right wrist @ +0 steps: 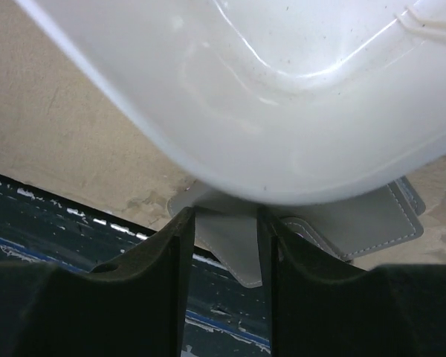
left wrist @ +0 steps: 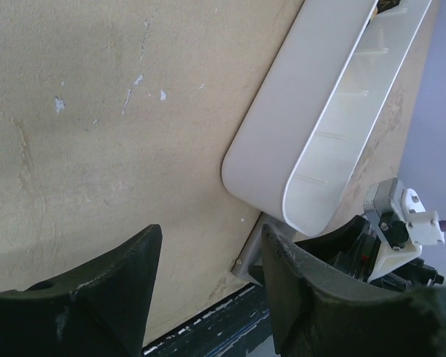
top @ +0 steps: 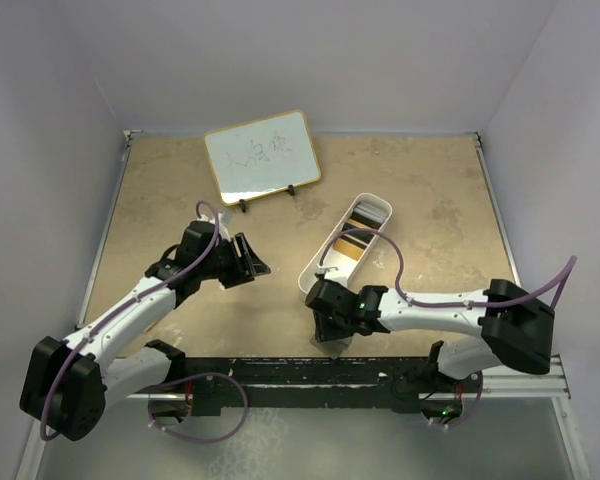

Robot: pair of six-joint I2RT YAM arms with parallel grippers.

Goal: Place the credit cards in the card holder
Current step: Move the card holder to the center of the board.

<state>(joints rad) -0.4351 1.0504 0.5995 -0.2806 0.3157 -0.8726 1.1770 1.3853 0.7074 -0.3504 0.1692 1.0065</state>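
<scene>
Wallet retrieval: right tool, narrowly parted, straddles the wallet beneath the tray's 7 o'clock end; whether it grips, I cannot tell. Left tool is spread, empty. Next: pull the wallet clear.

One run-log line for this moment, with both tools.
left tool: open, empty, above table | right tool: open, over card holder | card holder: partly under white tray

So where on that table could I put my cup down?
Bare table lies right of the white tray and between the left gripper and the tray. Crowded at the tray's near end: right gripper over the card holder.
</scene>
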